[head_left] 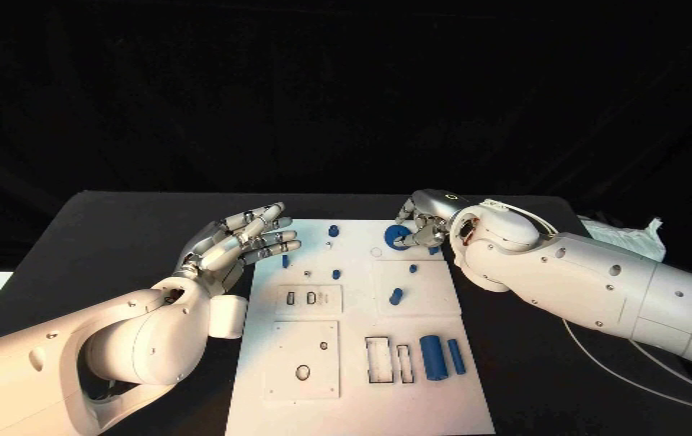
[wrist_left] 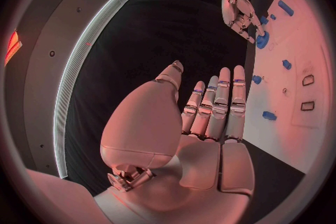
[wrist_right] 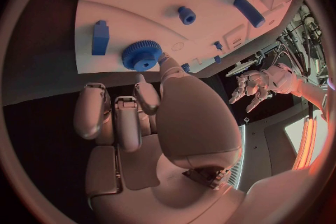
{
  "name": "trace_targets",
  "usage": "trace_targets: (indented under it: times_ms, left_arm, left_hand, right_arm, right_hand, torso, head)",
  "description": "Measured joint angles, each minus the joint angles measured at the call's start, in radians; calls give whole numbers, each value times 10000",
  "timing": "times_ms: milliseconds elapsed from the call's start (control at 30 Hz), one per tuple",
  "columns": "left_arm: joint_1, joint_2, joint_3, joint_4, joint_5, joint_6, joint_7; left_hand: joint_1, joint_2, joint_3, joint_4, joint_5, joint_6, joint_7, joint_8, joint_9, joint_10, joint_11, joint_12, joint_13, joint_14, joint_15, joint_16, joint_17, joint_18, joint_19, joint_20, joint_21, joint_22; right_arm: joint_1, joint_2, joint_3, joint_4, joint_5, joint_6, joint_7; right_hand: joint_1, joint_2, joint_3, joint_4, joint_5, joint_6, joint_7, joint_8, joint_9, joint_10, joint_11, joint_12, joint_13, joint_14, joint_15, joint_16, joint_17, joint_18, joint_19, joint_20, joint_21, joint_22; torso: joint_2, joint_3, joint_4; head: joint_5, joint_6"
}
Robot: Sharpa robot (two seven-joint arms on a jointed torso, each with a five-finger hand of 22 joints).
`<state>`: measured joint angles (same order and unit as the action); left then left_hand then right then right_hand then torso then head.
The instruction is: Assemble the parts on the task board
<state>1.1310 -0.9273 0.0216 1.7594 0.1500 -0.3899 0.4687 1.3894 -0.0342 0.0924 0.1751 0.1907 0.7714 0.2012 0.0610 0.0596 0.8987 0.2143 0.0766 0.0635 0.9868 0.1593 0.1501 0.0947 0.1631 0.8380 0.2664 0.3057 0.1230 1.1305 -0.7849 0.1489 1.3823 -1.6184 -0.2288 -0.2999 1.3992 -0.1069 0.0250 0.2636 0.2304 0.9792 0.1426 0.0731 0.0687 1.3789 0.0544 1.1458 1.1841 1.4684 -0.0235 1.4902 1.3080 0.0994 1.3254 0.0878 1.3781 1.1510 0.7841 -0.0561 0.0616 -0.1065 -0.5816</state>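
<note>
The white task board (head_left: 361, 406) lies in the middle of the black table. A blue gear (head_left: 395, 237) lies flat near the board's far edge. My right hand (head_left: 423, 222) hangs over it; the thumb tip reaches the rim of the gear (wrist_right: 142, 55), while the other fingers (wrist_right: 115, 112) curl just short of it. Whether it grips the gear I cannot tell. From the left wrist, the right hand (wrist_left: 240, 14) has its fingertips at the gear (wrist_left: 262, 40). My left hand (head_left: 238, 241) hovers at the board's left edge, fingers (wrist_left: 220, 101) straight and spread, holding nothing.
Small blue pegs (head_left: 333, 228) (head_left: 397, 296) stand on the board's far half. Two blue cylinders (head_left: 431, 356) (head_left: 456, 356) lie by rectangular recesses (head_left: 379, 359) on the near half. Slots (head_left: 310, 298) and an oval hole (head_left: 304, 371) are on the left. Crumpled white material (head_left: 627, 236) lies far right.
</note>
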Motion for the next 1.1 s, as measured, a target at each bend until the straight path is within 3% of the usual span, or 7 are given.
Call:
trace_targets:
  times_ms: [333,733,1100]
  left_arm:
    - [0,-25,0,-5,4,1,-6]
    - [0,-32,0,-15,6,3,-11]
    - [0,-35,0,-28,8,3,-16]
  left_hand:
    - [0,0,0,0,0,0,0,0,0,0,0,0,0,0,0,0,0,0,0,0,0,-10]
    - [0,0,0,0,0,1,0,0,1,0,0,0,0,0,0,0,0,1,0,0,0,-9]
    - [0,0,32,-31,0,1,0,0,1,0,0,0,0,0,0,0,0,1,0,0,0,-9]
  right_arm:
    - [-44,62,-1,-40,-293,274,-37]
    - [-39,59,7,-125,-392,360,-75]
    - [-37,35,9,-136,-323,357,-73]
  right_hand:
    - [46,47,-31,-29,0,126,-11,77,15,339,-15,939,939,0,1,101,-2,1,35,35,47,124]
    - [28,433,14,16,-156,354,-35,145,21,539,-30,1496,1279,0,1,187,-3,1,70,0,86,229]
    - [38,465,14,16,-259,353,-35,145,19,543,-26,1532,1275,0,2,186,-4,1,106,37,94,254]
  torso:
    - [7,2,7]
    - [10,12,6]
    - [10,12,0]
  head:
    - [9,-87]
    - [13,-130]
    - [8,-159]
